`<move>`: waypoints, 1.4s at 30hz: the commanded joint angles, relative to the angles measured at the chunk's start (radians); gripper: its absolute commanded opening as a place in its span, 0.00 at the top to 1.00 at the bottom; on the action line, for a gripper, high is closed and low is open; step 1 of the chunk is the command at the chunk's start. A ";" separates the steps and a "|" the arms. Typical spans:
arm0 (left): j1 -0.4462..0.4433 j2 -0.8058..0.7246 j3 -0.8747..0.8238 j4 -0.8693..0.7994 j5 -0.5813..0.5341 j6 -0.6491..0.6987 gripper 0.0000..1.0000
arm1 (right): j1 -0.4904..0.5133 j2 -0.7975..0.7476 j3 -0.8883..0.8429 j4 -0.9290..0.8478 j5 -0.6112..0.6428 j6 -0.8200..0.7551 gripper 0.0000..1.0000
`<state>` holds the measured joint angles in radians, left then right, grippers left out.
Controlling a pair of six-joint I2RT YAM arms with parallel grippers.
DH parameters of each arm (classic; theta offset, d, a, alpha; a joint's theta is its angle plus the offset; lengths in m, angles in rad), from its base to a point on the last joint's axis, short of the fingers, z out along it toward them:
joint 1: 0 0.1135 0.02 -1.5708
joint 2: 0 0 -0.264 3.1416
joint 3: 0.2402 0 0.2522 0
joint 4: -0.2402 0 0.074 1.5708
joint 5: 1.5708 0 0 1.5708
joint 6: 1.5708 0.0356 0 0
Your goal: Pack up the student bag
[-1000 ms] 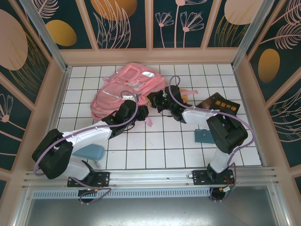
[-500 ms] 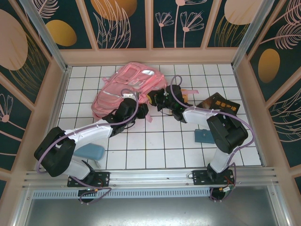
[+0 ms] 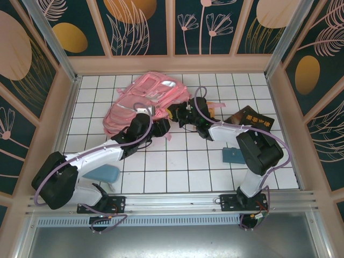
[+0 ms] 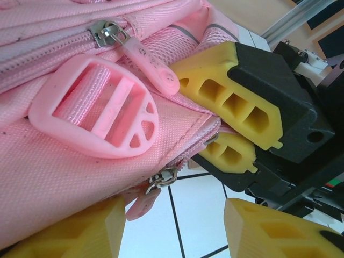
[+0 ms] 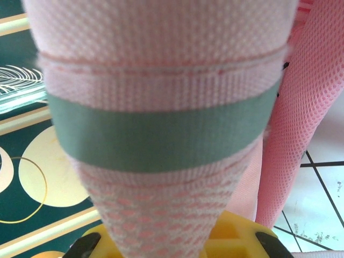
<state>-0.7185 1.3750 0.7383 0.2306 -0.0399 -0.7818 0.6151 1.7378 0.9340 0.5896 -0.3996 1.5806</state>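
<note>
The left gripper (image 4: 172, 231) has just let its fingers spring apart. A moment ago they were closer together; now bare white tile shows between the two yellow pads, and nothing is held. The arm has stayed close to the student bag (image 3: 141, 99), which lies on its side toward the far edge, left of centre.

Hanging just by the left pad is the lower zipper pull (image 4: 143, 203). My read is that the gripper is lining up for a fresh bite at it, so the bag isn't open yet and packing proper hasn't begun. The right gripper (image 3: 180, 114) hasn't budged. It is clamped tight on the bag's near-right corner, with mesh fabric and a strap rising out of its fingers in its own wrist view, pinning the bag for the pull.

Tight quarters, though! The right gripper's pads sit just beside the left one's gap. A pink buckle (image 4: 99, 110) and a second zipper pull (image 4: 153, 64) lie right above the target, so it would be easy to snag the wrong thing.

Around them are three more things:
- a dark book (image 3: 251, 119) near the right edge
- a small blue pad (image 3: 235, 156) on the right, closer to the near edge
- a blue case (image 3: 105, 173) by the near-left corner, partly under the left arm

All three wait outside the bag.
</note>
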 commanded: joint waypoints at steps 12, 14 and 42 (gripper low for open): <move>0.027 0.056 0.064 -0.092 0.002 -0.075 0.48 | 0.011 -0.025 0.076 0.108 -0.112 0.039 1.00; 0.031 0.078 0.092 -0.081 0.011 -0.054 0.50 | 0.012 -0.028 0.071 0.114 -0.119 0.050 1.00; 0.038 0.088 0.091 0.023 -0.112 0.127 0.52 | 0.031 -0.037 -0.023 0.262 -0.192 0.250 1.00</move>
<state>-0.6975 1.4502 0.8101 0.2272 -0.0387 -0.7132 0.6022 1.7515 0.9146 0.7021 -0.4103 1.7878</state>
